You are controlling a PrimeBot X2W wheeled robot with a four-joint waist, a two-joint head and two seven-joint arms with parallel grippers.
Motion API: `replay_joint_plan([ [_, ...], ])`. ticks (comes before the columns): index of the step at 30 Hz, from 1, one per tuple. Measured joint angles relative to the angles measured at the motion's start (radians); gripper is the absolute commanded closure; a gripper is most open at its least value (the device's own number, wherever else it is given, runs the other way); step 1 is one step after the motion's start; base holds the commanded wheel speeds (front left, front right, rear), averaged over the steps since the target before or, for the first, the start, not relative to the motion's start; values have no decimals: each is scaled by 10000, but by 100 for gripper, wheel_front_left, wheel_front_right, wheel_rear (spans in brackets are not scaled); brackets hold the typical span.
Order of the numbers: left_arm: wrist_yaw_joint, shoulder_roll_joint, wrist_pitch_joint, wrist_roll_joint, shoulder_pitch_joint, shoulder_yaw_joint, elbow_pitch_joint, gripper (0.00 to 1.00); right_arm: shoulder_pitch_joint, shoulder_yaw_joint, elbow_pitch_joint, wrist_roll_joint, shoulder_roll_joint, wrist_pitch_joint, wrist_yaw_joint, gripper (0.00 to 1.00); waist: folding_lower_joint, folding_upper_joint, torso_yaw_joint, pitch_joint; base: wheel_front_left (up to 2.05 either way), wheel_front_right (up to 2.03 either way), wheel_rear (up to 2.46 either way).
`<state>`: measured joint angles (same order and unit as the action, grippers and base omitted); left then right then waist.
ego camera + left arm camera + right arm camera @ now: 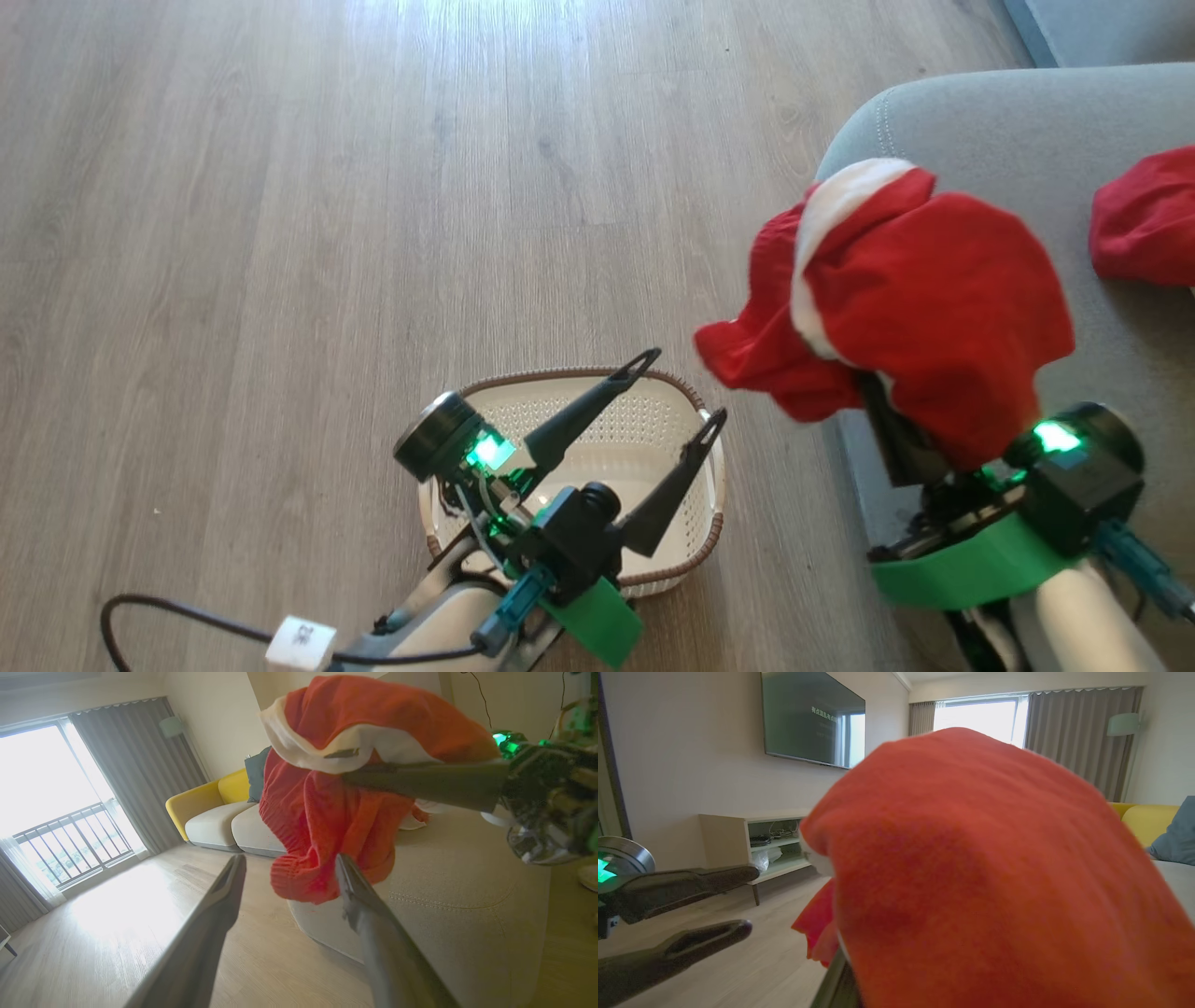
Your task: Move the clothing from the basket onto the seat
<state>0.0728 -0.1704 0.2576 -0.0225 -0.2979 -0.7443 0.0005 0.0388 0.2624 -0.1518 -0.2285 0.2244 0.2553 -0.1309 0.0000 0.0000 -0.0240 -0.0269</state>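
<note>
My left gripper (680,392) is open above the cream basket (702,541), with nothing between its fingers. Seen along those fingers, the left gripper (289,858) points at a hanging red garment. This clothing (924,299), red with a white band, drapes over my right gripper (355,772), which is shut on it. It hangs at the rounded corner of the grey seat (980,121), partly over the floor. A second, plain red garment (1144,219) lies on the seat at the right edge. The basket looks empty inside.
Wood floor (373,233) stretches to the left and far side. A black cable (187,621) trails by my left arm. A wall TV (812,718) and a low cabinet (756,844) stand beyond. A yellow sofa (205,798) sits near the window.
</note>
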Motion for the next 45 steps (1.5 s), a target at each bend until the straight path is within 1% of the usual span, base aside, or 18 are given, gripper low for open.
replay_joint_plan([
  [7, -362, 10, 0, -267, 479, 107, 775, 0, -19, -871, 297, 384, -157, 0, 0, 100, 0, 0, 4, 85, 0, 0, 0],
  [15, -759, 71, -6, -389, 780, 642, 1202, 0, -110, -1843, 759, 583, -393, 0, 0, 100, 0, 0, -64, 136, 0, 0, 0],
  [20, -1032, 104, -8, -389, 1016, 690, 1488, 0, -246, -2307, 1104, 619, -585, 0, 0, 100, 0, 0, -97, 148, 0, 0, 0],
  [27, -1252, 307, -8, -391, 1222, 1078, 1908, 0, -534, -2997, 2029, 694, -823, -2, 0, 100, 0, 0, -139, 83, 0, 0, 0],
  [29, -1406, 407, -8, -395, 1303, 1195, 1983, 0, -534, -3127, 2211, 702, -947, 0, 0, 100, 0, 0, -144, 62, 0, 0, 0],
  [30, -1415, 431, -8, -428, 1350, 1256, 2021, 0, -534, -3183, 2280, 698, -986, 0, 0, 100, 0, 0, -150, 50, 0, 0, 0],
  [34, -1586, 435, -8, -466, 1400, 1329, 2192, 0, -534, -3264, 2454, 690, -995, 0, 0, 100, 0, 0, -183, 23, 0, 0, 0],
  [37, -1592, 474, -8, -466, 1418, 1400, 2236, 0, -534, -3271, 2539, 688, -999, -2, 0, 100, 0, 0, -191, 16, 0, 0, 0],
  [40, -1708, 531, -8, -466, 1541, 1601, 2336, 0, -534, -3271, 2585, 688, -1012, 0, 0, 100, 0, 0, -196, 5, 0, 0, 0],
  [45, -1833, 594, -8, -466, 1685, 1659, 2406, 0, -534, -3267, 2650, 686, -1034, 0, 0, 100, 0, 0, -177, -19, 0, 0, 0],
])
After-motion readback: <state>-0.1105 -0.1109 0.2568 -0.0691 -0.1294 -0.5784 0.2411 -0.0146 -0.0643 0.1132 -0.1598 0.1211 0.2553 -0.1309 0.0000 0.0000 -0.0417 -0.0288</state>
